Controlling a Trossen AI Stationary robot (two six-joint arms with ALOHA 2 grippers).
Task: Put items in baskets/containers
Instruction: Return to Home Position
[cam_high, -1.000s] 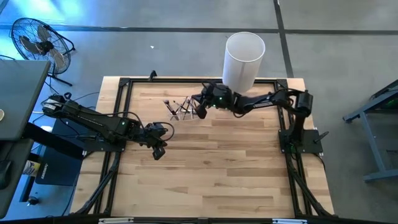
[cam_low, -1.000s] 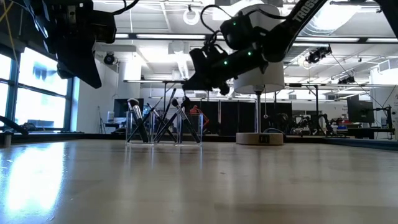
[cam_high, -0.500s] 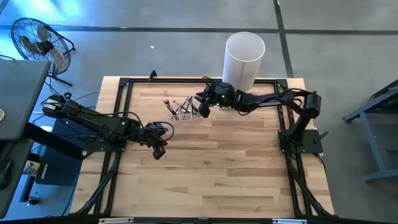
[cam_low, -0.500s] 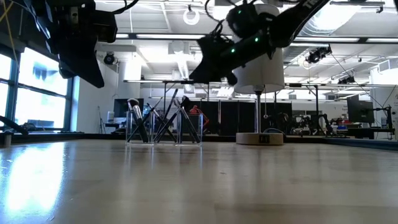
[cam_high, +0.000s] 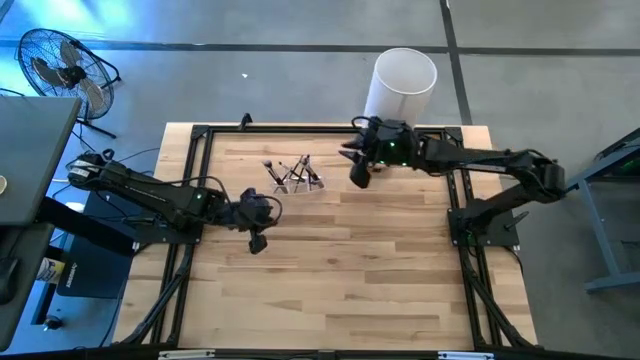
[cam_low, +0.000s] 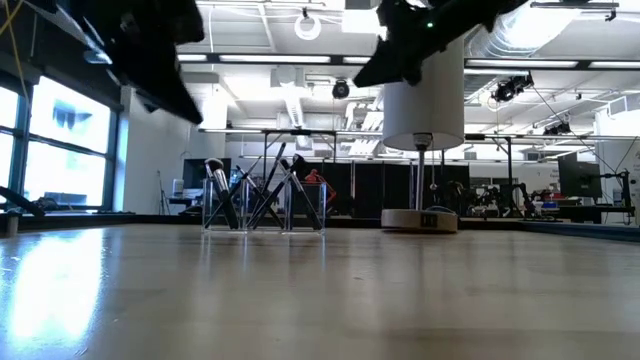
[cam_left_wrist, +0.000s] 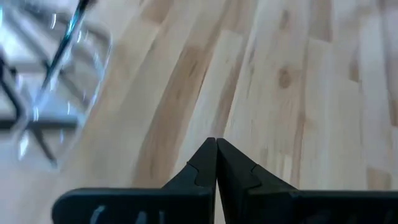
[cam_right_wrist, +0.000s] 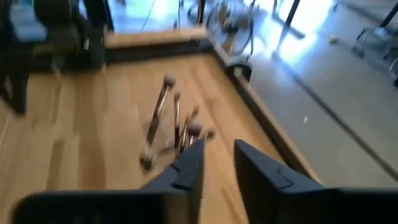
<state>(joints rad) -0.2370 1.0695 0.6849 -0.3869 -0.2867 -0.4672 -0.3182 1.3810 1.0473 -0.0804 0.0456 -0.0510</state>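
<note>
Toward the far edge of the table, left of centre: clear holder, upright, with brushes standing in it, leaning and crossing one another, some bristle heads up. From the low view, a row of clear compartments side by side, with the dark sticks inside.

Right gripper: hanging high above the boards to the right of the holder, apart from it, close by the tall white cylinder. Arm stretched long, rising from its post at the table's right edge, bending at an elbow out beyond that edge, then running almost straight back across to the far part of the table. Fingers a little apart, nothing between them. Brushes in sight past them in the right wrist view.

Left gripper: above the left-middle of the table, nearer than the holder and well apart from it. Arm reaching in from the left side, only slightly bent, wrist tipped down toward the planks. Fingers pressed together tip to tip, gripping nothing. Bare wood below, holder blurred at the edge of the left wrist view.
</note>
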